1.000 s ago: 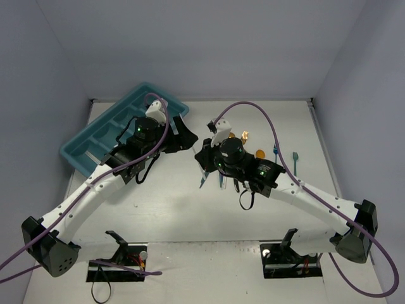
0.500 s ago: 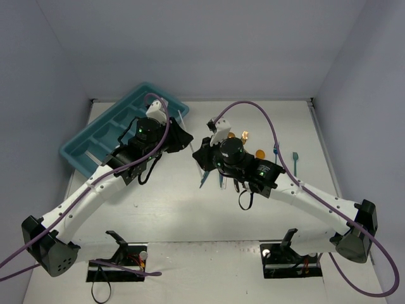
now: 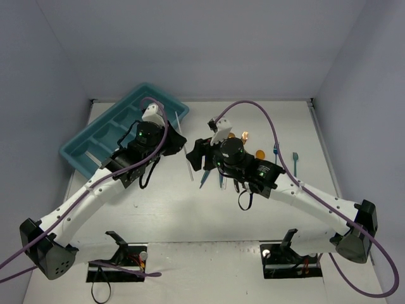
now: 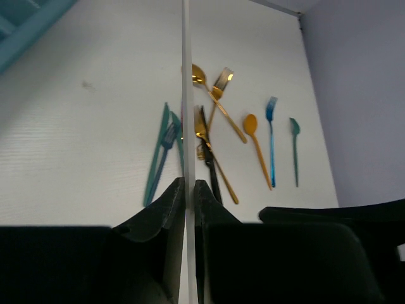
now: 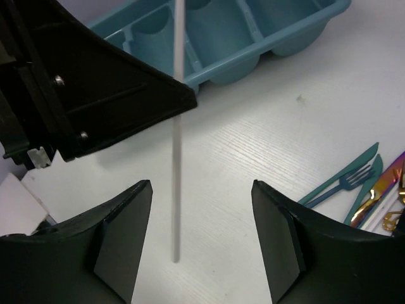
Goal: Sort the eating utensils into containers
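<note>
A thin silver-white utensil [image 4: 186,76] stands almost upright above the table, and my left gripper [image 4: 189,184] is shut on its shaft. In the top view the same utensil [image 3: 189,170] hangs between the two arms. My right gripper [image 5: 201,185] is open around the utensil's lower end [image 5: 176,209], and neither finger touches it. The teal tray [image 3: 101,133] of containers lies at the back left, behind the left gripper [image 3: 174,143]. More utensils lie on the table in the left wrist view: a gold spoon [image 4: 254,126], a blue fork [image 4: 271,130], a teal knife and fork [image 4: 161,158].
A loose heap of gold, black and teal utensils [image 3: 221,174] lies under the right wrist. A gold spoon [image 3: 259,152], a blue fork [image 3: 276,156] and a teal piece [image 3: 295,162] lie apart to its right. The tray's rim [image 5: 266,60] is close beyond the right gripper.
My left gripper has closed on the silver-white utensil. My right gripper, shut on it before, has opened and let go. The left arm has drawn back slightly to the left.
</note>
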`<state>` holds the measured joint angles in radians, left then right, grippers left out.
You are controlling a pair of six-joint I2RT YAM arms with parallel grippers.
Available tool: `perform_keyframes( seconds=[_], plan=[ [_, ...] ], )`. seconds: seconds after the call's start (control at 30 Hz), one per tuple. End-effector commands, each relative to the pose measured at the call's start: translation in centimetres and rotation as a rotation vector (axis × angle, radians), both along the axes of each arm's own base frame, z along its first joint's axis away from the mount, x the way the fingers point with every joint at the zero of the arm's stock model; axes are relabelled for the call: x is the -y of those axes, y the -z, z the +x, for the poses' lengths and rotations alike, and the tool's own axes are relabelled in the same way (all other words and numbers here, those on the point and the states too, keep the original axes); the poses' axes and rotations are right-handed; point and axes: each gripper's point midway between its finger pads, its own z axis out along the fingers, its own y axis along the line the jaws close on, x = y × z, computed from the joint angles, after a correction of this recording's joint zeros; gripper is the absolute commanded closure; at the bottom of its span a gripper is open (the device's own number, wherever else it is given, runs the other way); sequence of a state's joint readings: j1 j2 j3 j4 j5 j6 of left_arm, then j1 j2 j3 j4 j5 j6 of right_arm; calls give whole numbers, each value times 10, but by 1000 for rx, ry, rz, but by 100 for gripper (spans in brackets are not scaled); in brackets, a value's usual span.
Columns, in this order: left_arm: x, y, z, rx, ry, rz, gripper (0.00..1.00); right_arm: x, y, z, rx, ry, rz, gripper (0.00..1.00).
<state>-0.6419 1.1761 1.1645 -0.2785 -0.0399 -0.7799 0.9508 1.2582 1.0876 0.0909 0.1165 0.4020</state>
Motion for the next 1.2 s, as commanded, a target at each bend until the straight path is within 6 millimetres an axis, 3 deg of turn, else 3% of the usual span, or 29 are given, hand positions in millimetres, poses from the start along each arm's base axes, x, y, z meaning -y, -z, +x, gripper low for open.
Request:
perform_keyframes(
  seconds=[0.0, 0.17, 0.23, 0.33, 0.43, 0.57, 0.77, 0.83, 1.0, 1.17],
  plan=[
    [-59, -13, 11, 40, -189, 121, 100, 18, -28, 10, 94, 96, 67, 34],
    [-165, 14, 32, -75, -446, 229, 100, 52, -5, 20, 96, 191, -2, 33],
    [-199, 25, 37, -117, -517, 261, 100, 69, 16, 26, 74, 229, -42, 33],
    [-271, 44, 47, -211, -674, 267, 100, 85, 38, 30, 40, 256, -73, 34],
    [-315, 61, 53, -283, -763, 259, 100, 96, 57, 32, 3, 275, -98, 34],
    [-358, 85, 61, -382, -841, 236, 100, 105, 76, 32, -25, 286, -142, 34],
    [-377, 125, 74, -503, -858, 244, 100, 116, 98, 35, -63, 323, -208, 34],
    [-380, 128, 74, -520, -868, 258, 93, 120, 106, 37, -81, 348, -232, 35],
    [-384, 120, 69, -500, -889, 273, 71, 126, 137, 44, -167, 389, -289, 42],
    [-373, 105, 60, -455, -868, 249, 49, 124, 166, 49, -247, 411, -323, 58]
  ],
)
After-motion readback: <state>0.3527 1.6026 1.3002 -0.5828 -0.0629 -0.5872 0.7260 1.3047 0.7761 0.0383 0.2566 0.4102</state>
